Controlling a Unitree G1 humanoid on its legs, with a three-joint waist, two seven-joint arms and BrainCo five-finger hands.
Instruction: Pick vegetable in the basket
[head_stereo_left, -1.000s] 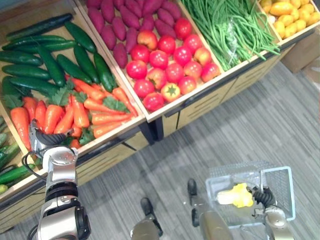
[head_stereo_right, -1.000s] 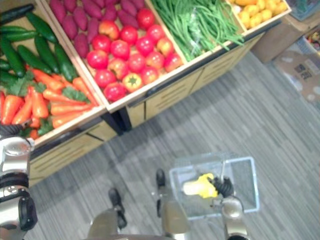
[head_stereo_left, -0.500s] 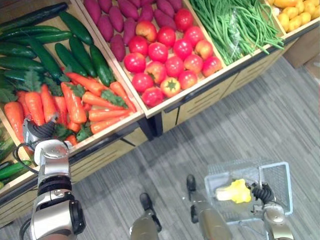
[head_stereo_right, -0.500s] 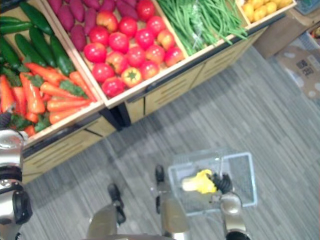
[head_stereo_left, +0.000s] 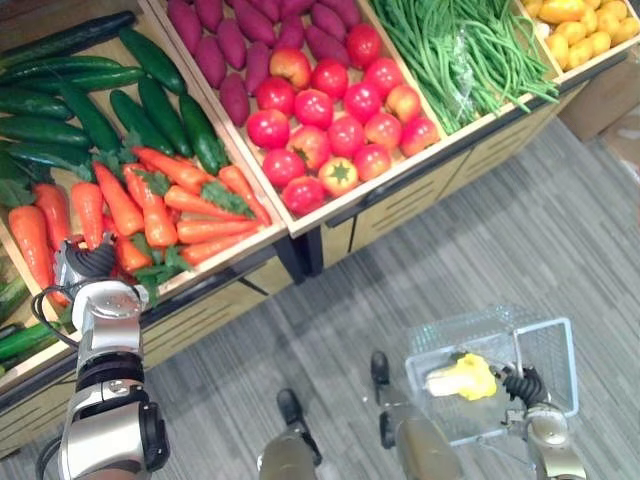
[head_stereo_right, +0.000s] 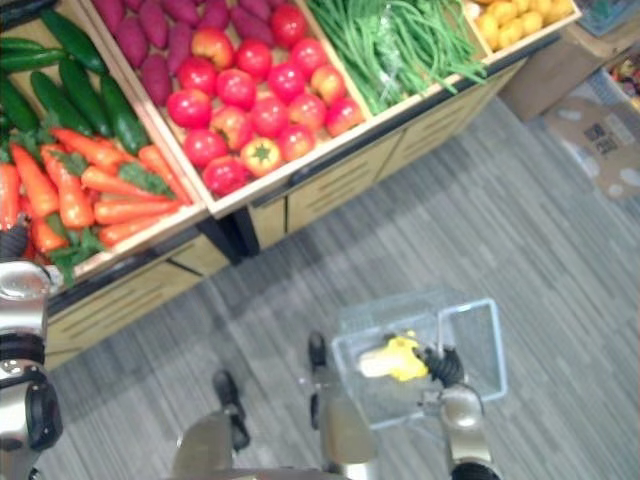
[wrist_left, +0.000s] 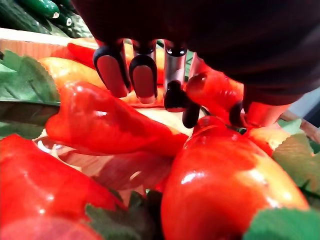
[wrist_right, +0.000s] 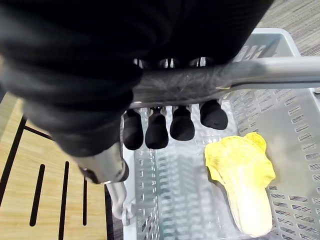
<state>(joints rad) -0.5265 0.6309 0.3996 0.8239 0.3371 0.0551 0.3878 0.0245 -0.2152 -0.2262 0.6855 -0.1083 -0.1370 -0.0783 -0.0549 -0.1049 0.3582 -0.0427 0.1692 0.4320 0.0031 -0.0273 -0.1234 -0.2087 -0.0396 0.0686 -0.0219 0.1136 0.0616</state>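
Now reaching: left hand (head_stereo_left: 88, 262), fingers (wrist_left: 143, 82) loose, touches carrots (wrist_left: 100, 122) beneath it; next, close round one; right hand (wrist_right: 172, 122) clasps basket handle (wrist_right: 240, 75).

The counter (head_stereo_left: 400, 200) carries seventeen tomatoes (head_stereo_left: 345, 135) as far as they can be counted, about a dozen carrots (head_stereo_left: 195, 200), roughly a dozen cucumbers (head_stereo_left: 90, 115), and a dozen or more purple sweet potatoes (head_stereo_left: 235, 55), whose rows the view's upper edge cuts. The green beans (head_stereo_left: 455, 50) lie in one heap too tangled to count, and some ten yellow fruits (head_stereo_left: 578, 30) show at the far corner, the rest out of view. Apart from the counter there is one mesh basket (head_stereo_left: 555, 365) with one yellow cabbage (head_stereo_left: 455, 378) in it.
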